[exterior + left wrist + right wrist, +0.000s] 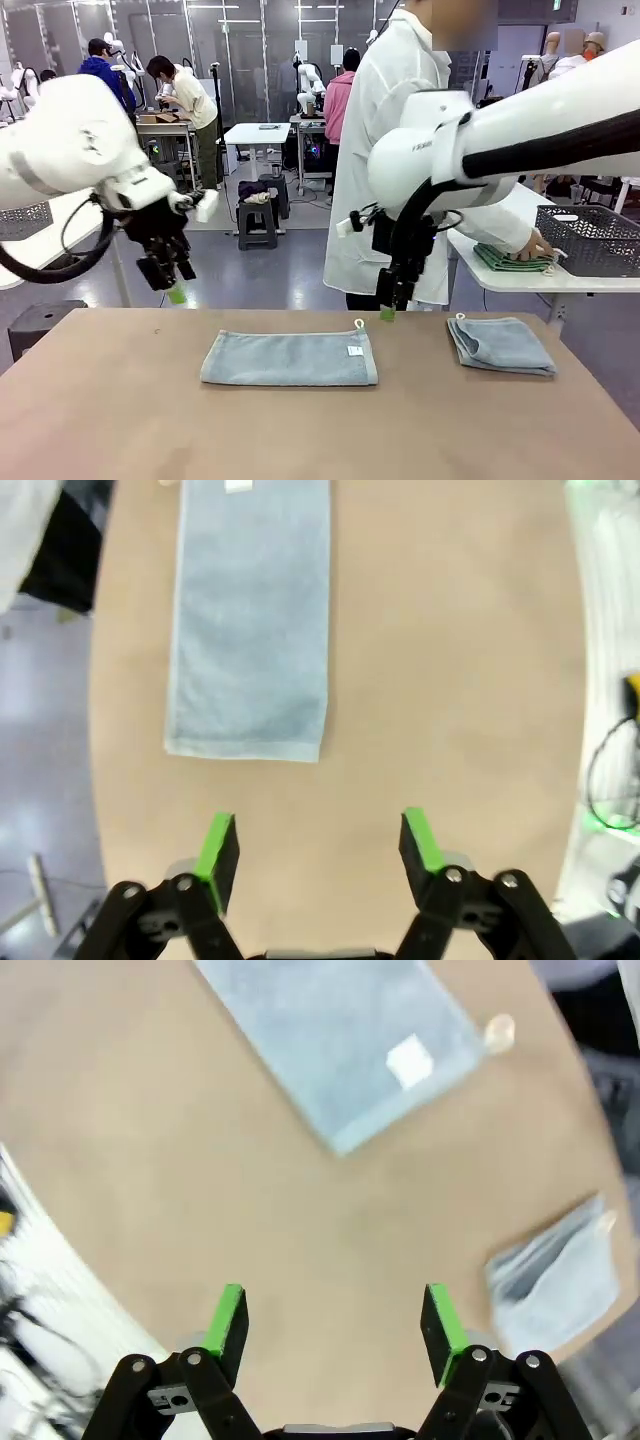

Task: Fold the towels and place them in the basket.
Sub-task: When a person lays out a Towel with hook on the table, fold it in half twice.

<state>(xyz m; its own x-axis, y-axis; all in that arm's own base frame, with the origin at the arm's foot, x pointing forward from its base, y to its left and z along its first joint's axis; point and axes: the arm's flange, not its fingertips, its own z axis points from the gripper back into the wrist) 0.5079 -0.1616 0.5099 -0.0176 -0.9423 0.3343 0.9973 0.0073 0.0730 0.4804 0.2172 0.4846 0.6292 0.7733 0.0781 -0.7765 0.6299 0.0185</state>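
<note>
A light blue-grey towel lies folded into a long strip in the middle of the brown table, its loop tag at the right end. A second towel, folded smaller, lies to its right. The long towel also shows in the left wrist view, and both the long towel and the small one in the right wrist view. My left gripper hangs open above the table's far left edge. My right gripper hangs open above the far edge near the strip's right end. The dark grey basket stands on a white side table at the right.
A person in a white coat stands across the table, one hand on a green cloth beside the basket. Other people and tables show far behind.
</note>
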